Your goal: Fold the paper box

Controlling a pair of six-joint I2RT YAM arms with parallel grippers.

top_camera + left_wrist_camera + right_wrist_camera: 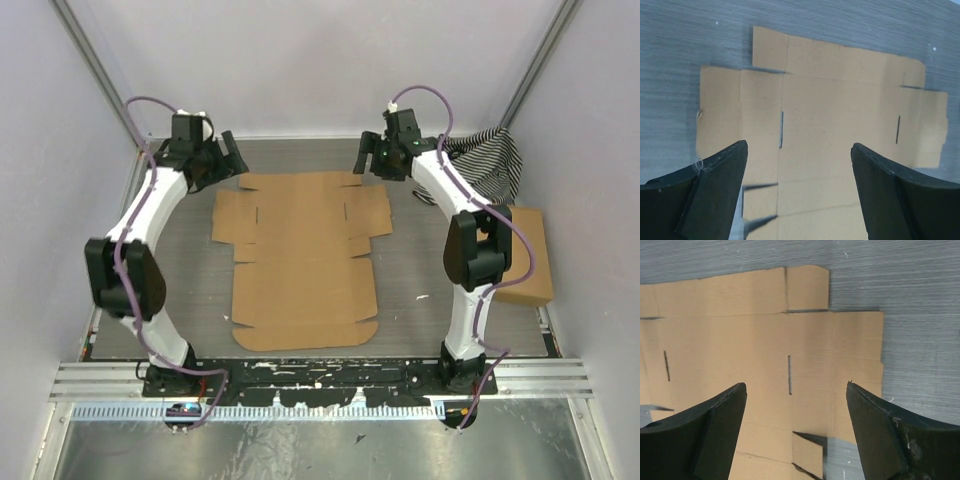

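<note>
The paper box (300, 260) lies unfolded and flat on the grey table, a brown die-cut sheet with flaps, slits and rounded tabs. My left gripper (222, 160) hovers over its far left corner and is open. My right gripper (372, 158) hovers over the far right corner, also open. In the left wrist view the sheet (840, 100) fills the space below the spread gripper (799, 145), with nothing between the fingers. The right wrist view shows the same: flat cardboard (740, 340) under the wide gripper (796, 385), with a small side flap slightly raised near the sheet's edge.
A black-and-white striped cloth (490, 160) lies bunched at the back right corner. A closed brown cardboard box (525, 255) sits at the right edge beside the right arm. White walls enclose the table on three sides.
</note>
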